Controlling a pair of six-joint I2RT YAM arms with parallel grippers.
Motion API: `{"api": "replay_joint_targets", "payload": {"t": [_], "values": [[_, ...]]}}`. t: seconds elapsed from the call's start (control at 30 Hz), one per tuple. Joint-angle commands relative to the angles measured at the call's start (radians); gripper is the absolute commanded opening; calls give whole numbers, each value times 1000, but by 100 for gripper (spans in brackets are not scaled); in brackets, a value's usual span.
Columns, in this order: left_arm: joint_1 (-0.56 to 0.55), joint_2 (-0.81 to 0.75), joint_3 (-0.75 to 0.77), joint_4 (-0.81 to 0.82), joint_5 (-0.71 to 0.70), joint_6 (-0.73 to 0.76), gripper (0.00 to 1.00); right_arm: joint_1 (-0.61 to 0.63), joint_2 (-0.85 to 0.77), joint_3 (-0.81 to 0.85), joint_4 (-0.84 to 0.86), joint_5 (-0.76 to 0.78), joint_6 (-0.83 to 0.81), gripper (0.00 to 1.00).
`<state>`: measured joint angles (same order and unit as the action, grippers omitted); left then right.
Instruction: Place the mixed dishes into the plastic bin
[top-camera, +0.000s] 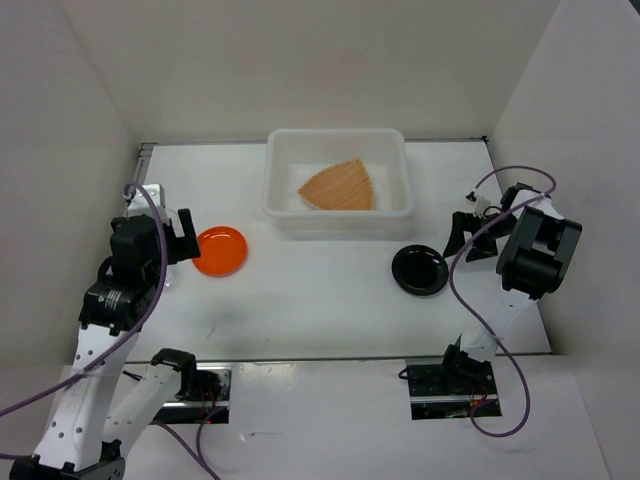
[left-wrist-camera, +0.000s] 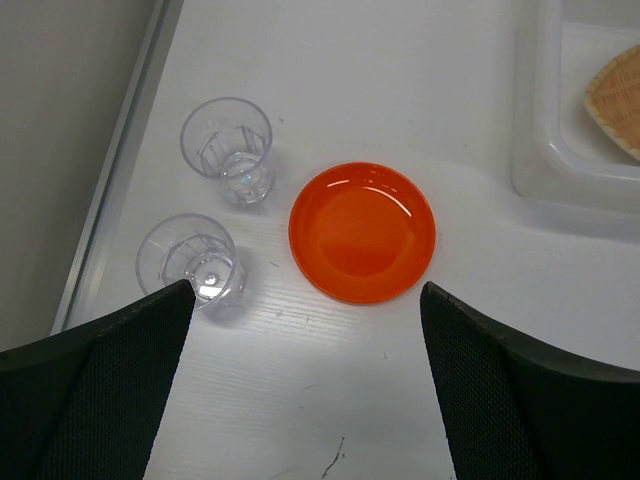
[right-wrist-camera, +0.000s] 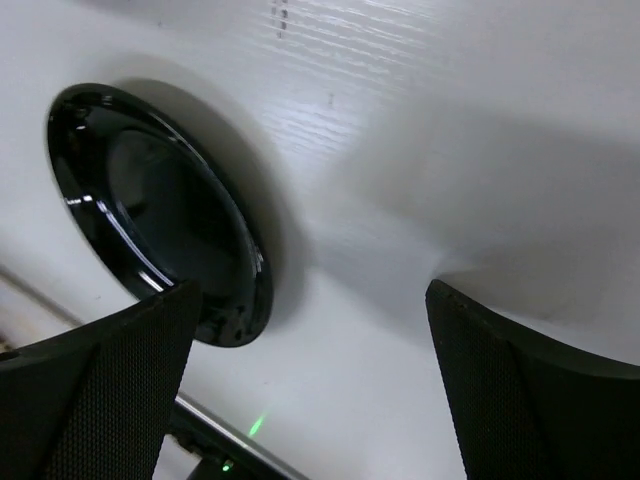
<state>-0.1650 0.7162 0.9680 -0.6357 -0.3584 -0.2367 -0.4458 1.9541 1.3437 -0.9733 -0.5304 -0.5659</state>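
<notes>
The tan woven basket tray (top-camera: 340, 187) lies inside the translucent plastic bin (top-camera: 283, 150) at the back centre. The orange plate (top-camera: 220, 251) sits on the table to the left, the black plate (top-camera: 419, 270) to the right. My left gripper (top-camera: 187, 237) is open and empty, just left of the orange plate (left-wrist-camera: 362, 232). Two clear cups (left-wrist-camera: 227, 150) (left-wrist-camera: 190, 262) stand upright left of that plate. My right gripper (top-camera: 468, 240) is open and empty, right of the black plate (right-wrist-camera: 150, 215). In the wrist views both the left gripper (left-wrist-camera: 305, 292) and the right gripper (right-wrist-camera: 311, 290) are spread wide.
White walls enclose the table on the left, back and right. The bin's corner (left-wrist-camera: 540, 150) with the basket edge (left-wrist-camera: 615, 95) shows in the left wrist view. A purple cable (top-camera: 470, 300) loops beside the right arm. A metal strip (left-wrist-camera: 120, 150) runs along the table's left edge.
</notes>
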Motion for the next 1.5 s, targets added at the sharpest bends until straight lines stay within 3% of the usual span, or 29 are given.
{"api": "replay_joint_targets", "payload": {"t": [0.0,0.1,0.27,0.4,0.5,0.7,0.8,0.83,1.03,1.2,1.37,1.47], "values": [[5,-61,-2,33,1,5,100,4,87,32,-48,-89,-52,98],[5,-86,-2,24,-8,-6,100,4,124,18,-21,-89,-52,96],[5,-86,-2,24,-8,-6,100,4,196,-3,-21,-120,-78,82],[5,-77,-2,24,-8,-6,100,4,206,-3,-42,-120,-103,79],[5,-77,-12,24,-8,-6,100,25,226,-3,-65,-71,-126,69],[5,-66,-12,24,-8,-15,100,53,244,-43,-47,-5,-144,60],[5,-66,-12,24,1,-15,100,75,244,-55,-35,16,-144,46],[5,-66,-12,24,1,-15,100,75,244,-55,-24,26,-144,35],[5,-66,-12,24,1,-15,100,75,235,-55,-5,44,-105,0],[5,-75,-12,24,1,-15,100,12,158,-37,-36,27,-123,0],[5,-86,-22,24,-8,-15,100,-100,79,49,-326,-83,-366,0],[5,-86,-22,33,-8,-15,100,-120,-50,25,-327,-31,-423,0]]}}
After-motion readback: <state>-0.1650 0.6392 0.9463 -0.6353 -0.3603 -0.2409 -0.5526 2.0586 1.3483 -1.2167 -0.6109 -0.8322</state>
